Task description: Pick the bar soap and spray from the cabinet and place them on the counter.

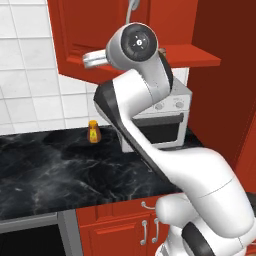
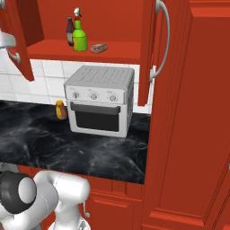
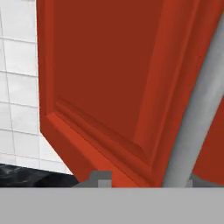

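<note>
Looking across the right base view from left to right, we see the cabinet (image 2: pixel 85 49) w/ both doors swung open and its red shelf exposed. On the shelf, far left, a dark brown bottle (image 2: pixel 69 31); just beside it, right, the spray (image 2: pixel 79 33) standing upright; then, a bit apart, the bar soap (image 2: pixel 98 47) lying flat near the shelf's front edge. Below on the counter (image 2: pixel 67 143): a small orange bottle (image 2: pixel 60 110) at left near the tile wall, then a toaster oven (image 2: pixel 99 99) just right of it, under the shelf. At far right, the open door w/ its long curved handle (image 2: pixel 165 40).

In the hand view, we're close up on a panelled cabinet door (image 3: pixel 109 78) w/ the silver handle (image 3: pixel 197 118) running diagonally at right. Gripper fingers sit at the bottom edge, mostly cut off: we can't tell how far apart they stand or whether they grip anything.
</note>
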Controlling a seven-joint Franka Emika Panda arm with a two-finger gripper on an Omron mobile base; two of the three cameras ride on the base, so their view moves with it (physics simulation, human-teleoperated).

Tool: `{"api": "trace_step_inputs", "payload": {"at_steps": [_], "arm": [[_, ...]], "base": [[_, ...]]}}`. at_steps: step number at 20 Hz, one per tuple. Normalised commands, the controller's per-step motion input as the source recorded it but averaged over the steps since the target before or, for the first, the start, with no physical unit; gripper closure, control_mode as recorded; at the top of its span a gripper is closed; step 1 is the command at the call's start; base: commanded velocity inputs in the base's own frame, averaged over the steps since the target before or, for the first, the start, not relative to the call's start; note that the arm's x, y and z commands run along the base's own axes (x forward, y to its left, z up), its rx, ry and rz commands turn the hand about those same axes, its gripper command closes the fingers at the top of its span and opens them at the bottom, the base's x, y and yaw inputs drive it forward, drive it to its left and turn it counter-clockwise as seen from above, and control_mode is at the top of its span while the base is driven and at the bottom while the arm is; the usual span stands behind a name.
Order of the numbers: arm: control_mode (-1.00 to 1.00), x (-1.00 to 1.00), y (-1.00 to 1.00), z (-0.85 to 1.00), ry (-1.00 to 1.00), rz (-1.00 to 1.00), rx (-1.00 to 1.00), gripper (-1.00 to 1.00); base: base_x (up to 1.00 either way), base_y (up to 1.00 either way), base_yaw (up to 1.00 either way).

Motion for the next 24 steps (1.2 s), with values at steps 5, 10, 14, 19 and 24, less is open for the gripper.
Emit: {"api": "trace_step_inputs", "payload": {"at_steps": [5,10,14,19,24], "arm": [[-1.0,-0.12,0.92,-0.37,-0.01,0.0,0.03,-1.0],[-1.0,-0.14,0.23,-0.05,-0.07,0.0,0.0,-1.0],[-1.0,-0.25,0.08,0.02,-0.16,0.0,0.0,-1.0],[-1.0,-0.19,0.11,0.21,-0.17,-0.03,0.0,-1.0],[-1.0,-0.3,0.08,0.2,-0.1,0.0,0.06,-1.0]], "base": [[0.0,0.0,0.0],[0.0,0.0,0.0],[0.0,0.0,0.0],[0.0,0.0,0.0],[0.0,0.0,0.0]]}}
